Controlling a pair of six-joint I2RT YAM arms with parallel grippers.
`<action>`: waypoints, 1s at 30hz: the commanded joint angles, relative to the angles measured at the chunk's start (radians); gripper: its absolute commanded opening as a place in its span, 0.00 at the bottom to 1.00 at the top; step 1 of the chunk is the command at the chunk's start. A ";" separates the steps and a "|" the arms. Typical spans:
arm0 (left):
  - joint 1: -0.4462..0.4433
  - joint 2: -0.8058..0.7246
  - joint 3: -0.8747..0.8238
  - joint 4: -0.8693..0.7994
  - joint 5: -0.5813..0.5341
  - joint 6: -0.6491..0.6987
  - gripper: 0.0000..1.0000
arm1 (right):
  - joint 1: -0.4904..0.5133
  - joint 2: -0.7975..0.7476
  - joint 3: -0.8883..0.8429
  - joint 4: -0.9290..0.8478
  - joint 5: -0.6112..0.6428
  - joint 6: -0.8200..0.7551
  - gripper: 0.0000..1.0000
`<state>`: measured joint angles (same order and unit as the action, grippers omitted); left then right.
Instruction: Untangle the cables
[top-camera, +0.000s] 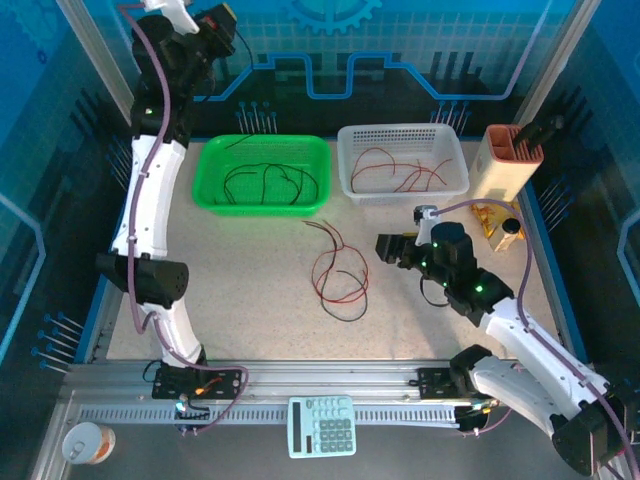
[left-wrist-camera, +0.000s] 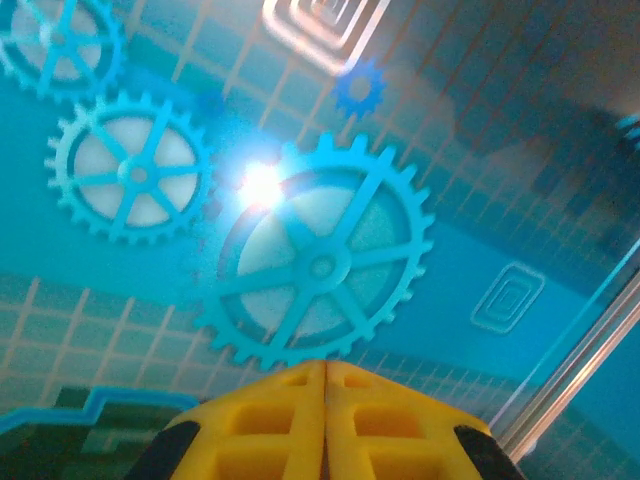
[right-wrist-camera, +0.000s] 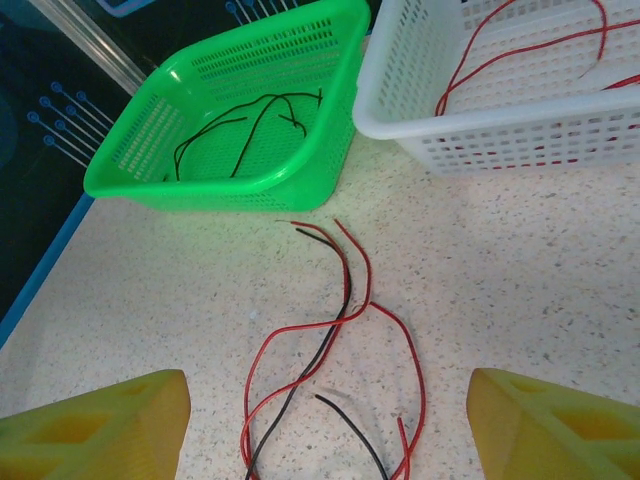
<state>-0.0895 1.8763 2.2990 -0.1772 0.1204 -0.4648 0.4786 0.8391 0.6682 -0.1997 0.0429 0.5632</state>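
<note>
A tangle of thin red and black cables (top-camera: 338, 272) lies on the speckled table, between the baskets and the near edge. In the right wrist view the same cables (right-wrist-camera: 345, 300) cross each other between my yellow fingers. My right gripper (top-camera: 388, 248) hovers open just right of the tangle, its open jaws (right-wrist-camera: 328, 425) pointing toward it from the side. Black cables (top-camera: 262, 180) lie in the green basket (top-camera: 213, 161). Red cables (top-camera: 400, 170) lie in the white basket (top-camera: 353, 137). My left gripper (top-camera: 222, 22) is raised at the back left, shut (left-wrist-camera: 325, 420).
A tan block with a brown holder (top-camera: 508, 160) stands at the right, behind a small dark-capped object (top-camera: 510, 228). A calculator (top-camera: 322, 426) and a tape roll (top-camera: 85, 442) sit on the near rail. Bare table lies left of the tangle.
</note>
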 joint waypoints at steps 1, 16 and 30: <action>0.005 -0.008 -0.199 0.026 0.067 0.007 0.00 | -0.027 -0.021 0.013 -0.040 -0.025 -0.018 0.74; 0.006 -0.051 -0.757 0.134 -0.026 -0.155 0.02 | -0.042 0.062 0.077 -0.018 -0.102 -0.027 0.74; 0.007 0.157 -0.480 -0.283 -0.323 -0.024 0.20 | -0.039 0.014 0.062 -0.058 -0.083 -0.031 0.75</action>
<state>-0.0887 2.0109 1.7397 -0.3080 -0.0788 -0.5579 0.4438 0.8635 0.7258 -0.2367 -0.0376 0.5415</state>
